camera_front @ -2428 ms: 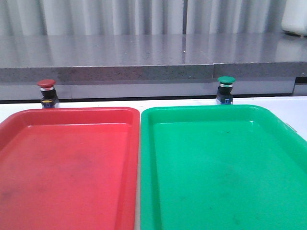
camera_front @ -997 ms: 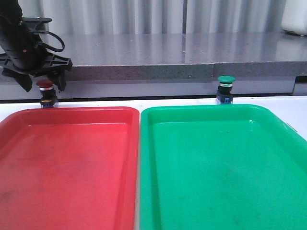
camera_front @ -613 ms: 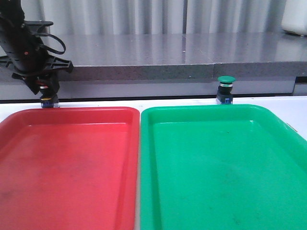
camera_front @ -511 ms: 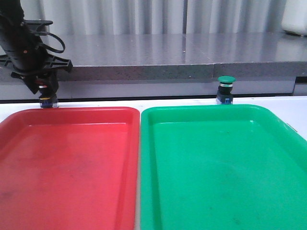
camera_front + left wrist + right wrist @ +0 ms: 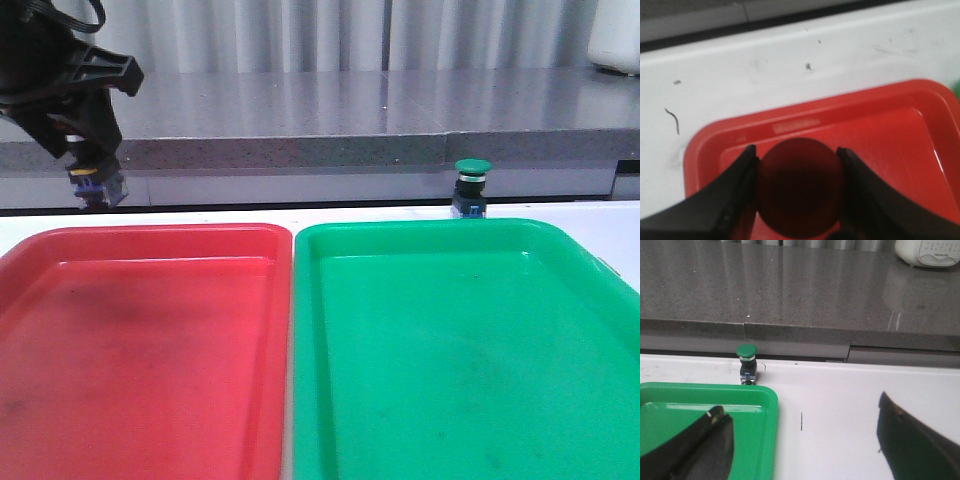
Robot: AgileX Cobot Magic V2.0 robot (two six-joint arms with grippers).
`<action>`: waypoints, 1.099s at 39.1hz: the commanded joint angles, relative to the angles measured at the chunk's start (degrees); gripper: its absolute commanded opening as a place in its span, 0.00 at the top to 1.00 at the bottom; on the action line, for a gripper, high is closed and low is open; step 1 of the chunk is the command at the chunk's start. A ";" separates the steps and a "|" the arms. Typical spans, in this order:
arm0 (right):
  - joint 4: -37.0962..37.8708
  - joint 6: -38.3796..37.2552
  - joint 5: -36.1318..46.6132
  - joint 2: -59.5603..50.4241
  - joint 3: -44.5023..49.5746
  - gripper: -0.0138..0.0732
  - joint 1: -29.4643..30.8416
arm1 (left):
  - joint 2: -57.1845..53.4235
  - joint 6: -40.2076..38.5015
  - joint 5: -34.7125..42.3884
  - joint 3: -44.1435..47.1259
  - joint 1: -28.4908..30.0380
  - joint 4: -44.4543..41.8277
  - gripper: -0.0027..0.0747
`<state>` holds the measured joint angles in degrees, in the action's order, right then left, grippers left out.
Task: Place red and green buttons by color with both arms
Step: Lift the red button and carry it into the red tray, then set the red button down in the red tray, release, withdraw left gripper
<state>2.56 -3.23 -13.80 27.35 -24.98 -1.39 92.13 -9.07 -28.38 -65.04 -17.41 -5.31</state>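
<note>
Red button (image 5: 800, 187) transfer is the step in hand, and it runs from the far zone inward. Nearest the robot lie the red tray (image 5: 140, 340) and the green tray (image 5: 460, 340), side by side on the white tabletop (image 5: 610, 225); no button is seen in either. Above the far left corner of the red tray, the left tool (image 5: 92, 165) is clamped on the red button, which hangs clear of the tabletop with its clear-blue base (image 5: 95, 190) pointing down. In the left wrist view the two fingers (image 5: 735, 192) press on opposite sides of the cap, and the tray floor shows directly beneath. To do this step well, carry the button inward until it is well inside the rim, lower it until the base is close to the tray floor, and only then part the fingers; a release from height is likely to tip or roll the top-heavy part. Farther back, the green button (image 5: 471, 185) stands upright on the tabletop just behind the green tray's far rim. The right tool (image 5: 800, 440) is spread wide, holds nothing, and faces the green button from well apart.
</note>
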 commanded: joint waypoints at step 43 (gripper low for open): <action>-0.05 0.20 4.52 0.54 -2.21 0.15 0.40 | -9.19 -0.84 7.93 13.22 -8.95 0.37 0.25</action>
<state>2.56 -3.23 -13.80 27.35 -24.98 -1.39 87.44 -9.18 -22.57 -48.61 -25.90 -5.19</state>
